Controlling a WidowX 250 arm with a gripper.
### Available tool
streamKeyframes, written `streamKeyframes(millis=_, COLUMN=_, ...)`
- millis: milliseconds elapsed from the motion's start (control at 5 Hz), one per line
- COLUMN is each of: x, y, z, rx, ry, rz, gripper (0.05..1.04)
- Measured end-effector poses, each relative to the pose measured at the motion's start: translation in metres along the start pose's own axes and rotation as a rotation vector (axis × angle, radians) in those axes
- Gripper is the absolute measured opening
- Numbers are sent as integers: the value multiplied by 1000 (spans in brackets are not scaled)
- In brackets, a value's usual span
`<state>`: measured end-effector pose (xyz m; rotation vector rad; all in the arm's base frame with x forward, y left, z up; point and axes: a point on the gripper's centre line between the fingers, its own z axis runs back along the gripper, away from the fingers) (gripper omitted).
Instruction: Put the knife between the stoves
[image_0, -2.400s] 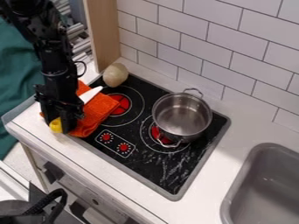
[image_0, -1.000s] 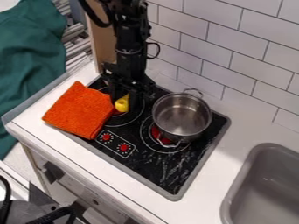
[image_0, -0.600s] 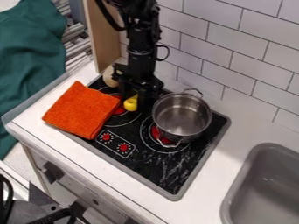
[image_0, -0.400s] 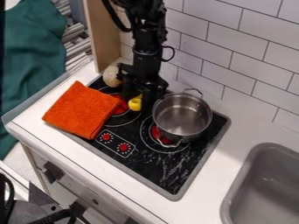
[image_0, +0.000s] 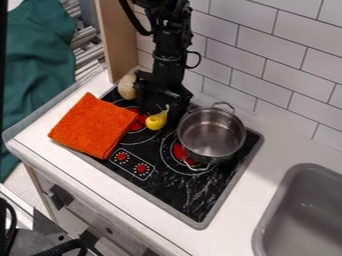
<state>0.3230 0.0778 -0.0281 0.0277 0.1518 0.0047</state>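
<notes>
The black gripper (image_0: 159, 113) hangs low over the stovetop (image_0: 177, 192), between the two burners and just left of the pot. Right at its lower end is the knife's yellow handle (image_0: 156, 121), tilted with its narrower part toward the upper right. The knife's blade is hidden by the gripper. On the left is the rear-left red burner (image_0: 139, 120), partly covered by the cloth and the arm. The other red burner (image_0: 180, 154) shows beneath the pot's left edge.
A steel pot (image_0: 211, 134) stands close on the gripper's right. An orange cloth (image_0: 92, 126) overlaps the stove's left edge. Behind the arm sits a pale rounded object (image_0: 127, 86). A grey sink (image_0: 304, 200) is at the lower right, below the tiled wall.
The gripper has carried the knife right from the cloth to between the burners. Most recently the handle has turned and dropped slightly, and the pot has shifted a little right.
</notes>
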Motion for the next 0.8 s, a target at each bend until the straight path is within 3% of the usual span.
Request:
streamKeyframes(millis=200, x=-1, y=4, z=14, rx=21, ry=-28, rz=4, gripper=1009)
streamKeyframes(millis=400, x=-11, y=17, z=42, rx=46, ry=-144, rz=60, gripper=1009)
streamKeyframes(millis=600, x=-17, y=26, z=51, rx=27, ry=-208, rz=112, gripper=1009)
streamKeyframes(millis=800, x=-19, y=29, z=55, rx=14, ry=-234, rz=133, gripper=1009)
